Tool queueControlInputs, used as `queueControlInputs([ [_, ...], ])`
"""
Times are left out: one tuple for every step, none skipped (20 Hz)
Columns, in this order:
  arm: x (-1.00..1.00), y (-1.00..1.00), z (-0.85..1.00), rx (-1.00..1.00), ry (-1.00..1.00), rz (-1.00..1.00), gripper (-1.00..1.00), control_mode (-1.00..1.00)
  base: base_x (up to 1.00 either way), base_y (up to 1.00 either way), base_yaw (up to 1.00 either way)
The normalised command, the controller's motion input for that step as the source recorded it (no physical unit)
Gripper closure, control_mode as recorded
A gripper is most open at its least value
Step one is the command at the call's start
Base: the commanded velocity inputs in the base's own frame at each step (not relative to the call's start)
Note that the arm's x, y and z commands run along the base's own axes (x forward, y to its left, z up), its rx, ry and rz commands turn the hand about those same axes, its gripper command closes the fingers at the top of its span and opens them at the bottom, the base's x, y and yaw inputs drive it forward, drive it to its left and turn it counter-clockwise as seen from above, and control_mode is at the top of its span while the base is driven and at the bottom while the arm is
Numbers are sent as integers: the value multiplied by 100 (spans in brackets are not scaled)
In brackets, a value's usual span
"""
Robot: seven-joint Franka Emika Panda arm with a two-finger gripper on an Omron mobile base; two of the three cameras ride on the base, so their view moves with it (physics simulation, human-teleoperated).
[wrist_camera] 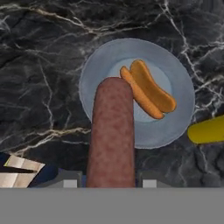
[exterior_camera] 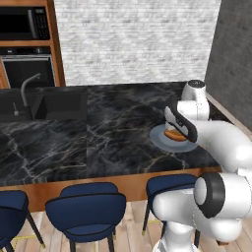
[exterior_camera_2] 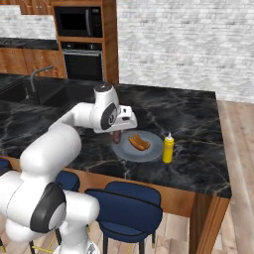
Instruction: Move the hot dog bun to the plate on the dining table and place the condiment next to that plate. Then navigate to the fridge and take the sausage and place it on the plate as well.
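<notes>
Pincer closed on the sausage, held above the grey-blue plate. Hot dog bun lies on the plate; yellow condiment bottle stands just beside it on the black marble surface.

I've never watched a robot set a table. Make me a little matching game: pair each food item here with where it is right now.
Things:
1. hot dog bun
2. sausage
3. condiment bottle
4. plate

Places:
A. held in the gripper, above the plate
B. standing on the dining table beside the plate
C. lying on the plate
D. flat on the marble top, near the table's edge

Pairs: 1-C, 2-A, 3-B, 4-D
</notes>
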Motion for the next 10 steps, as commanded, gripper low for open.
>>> queueControlInputs([
  [0, -19, -37, 0, 0, 41, 100, -100, 0, 0, 0],
  [0, -22, -36, 0, 0, 40, 100, -100, 0, 0, 0],
  [0, -19, -42, 0, 0, 39, 100, -100, 0, 0, 0],
  [0, -17, -41, -1, 2, 38, 100, -100, 0, 0, 0],
  [0, -12, -43, -2, 3, 36, 100, -100, 0, 0, 0],
  [2, -4, -43, -4, 4, 33, 100, -100, 0, 0, 0],
  [2, -1, -47, -3, 3, 31, 100, -100, 0, 0, 0],
  [2, 0, -50, -4, 5, 28, 100, -100, 0, 0, 0],
  [5, 0, -54, -6, 5, 25, 100, -100, 0, 0, 0],
  [6, 0, -52, -6, 5, 20, 100, -100, 0, 0, 0],
])
